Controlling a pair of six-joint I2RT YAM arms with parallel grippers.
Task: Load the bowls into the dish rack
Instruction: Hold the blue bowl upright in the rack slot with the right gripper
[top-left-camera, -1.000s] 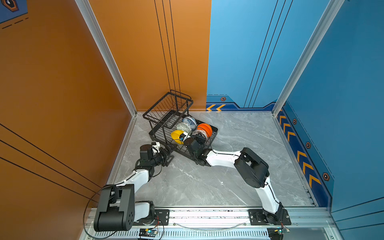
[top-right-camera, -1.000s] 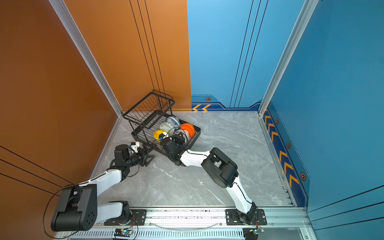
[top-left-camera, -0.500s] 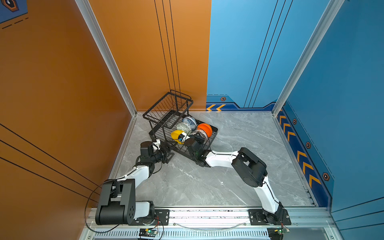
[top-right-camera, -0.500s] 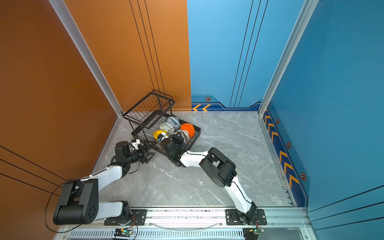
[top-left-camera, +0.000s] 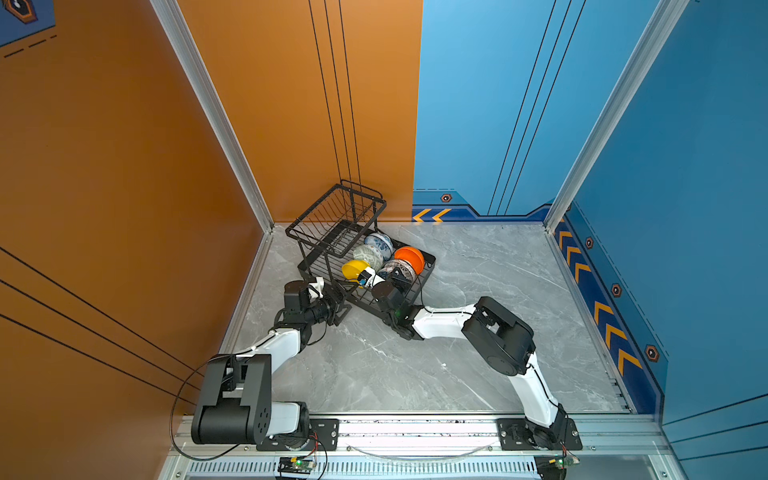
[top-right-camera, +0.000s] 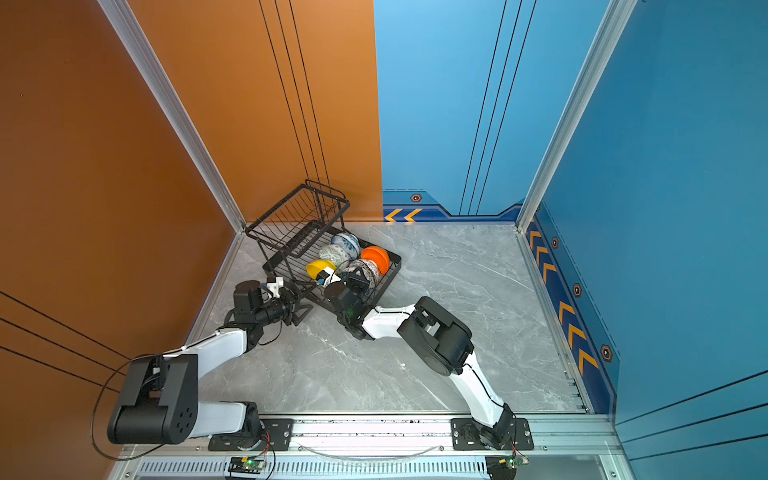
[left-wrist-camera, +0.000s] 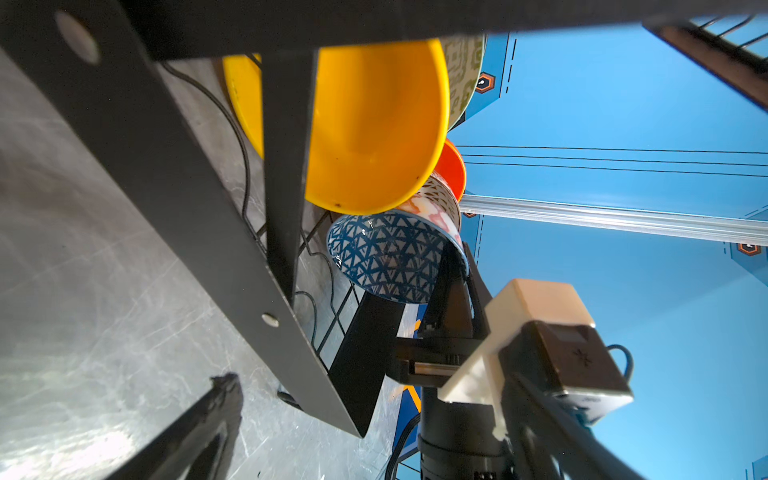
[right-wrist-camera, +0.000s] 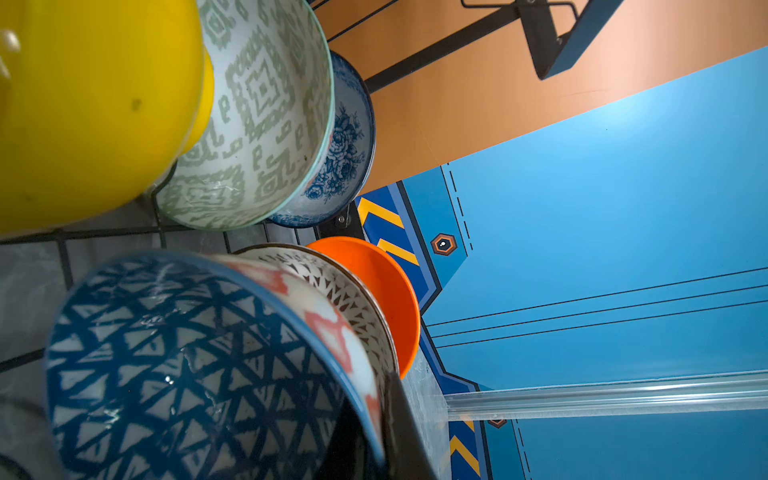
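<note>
Right fingers (left-wrist-camera: 451, 291) are pinched shut on the rim of the blue triangle-patterned bowl (right-wrist-camera: 187, 365), which stands on edge at the near end of the dish rack (top-left-camera: 430, 266), inside its lower tray. Left fingers (left-wrist-camera: 208, 415) are spread wide and hold nothing. They are raised above the worktop (top-left-camera: 415, 365) at the rack's near corner, and in the left wrist view the rack's flat side rail seems to run between them.

This looks like the last placement, and it is nearly done. To finish it well, the bowl should first settle until the tray wires and the bowl behind it carry its weight. The right fingers can then ease apart slowly and draw back along the line of the rim, away from the rack, so they neither tip the row nor catch a wire. A left-hand grip on the rail would keep the light rack from sliding, if that is what it is there for.

All six bowls are in the lower tray, on edge in two rows.
- Row on the rack's side facing the orange wall: the yellow bowl (top-left-camera: 353, 268), the pale green bowl (right-wrist-camera: 257, 116) and the floral bowl (top-left-camera: 380, 242), nested close.
- Other row: the held blue bowl, the lattice bowl (right-wrist-camera: 353, 291) just behind it, then the orange bowl (top-left-camera: 411, 257) at the rack's far end.

No bowl shows in the raised basket (top-left-camera: 361, 193).
</note>
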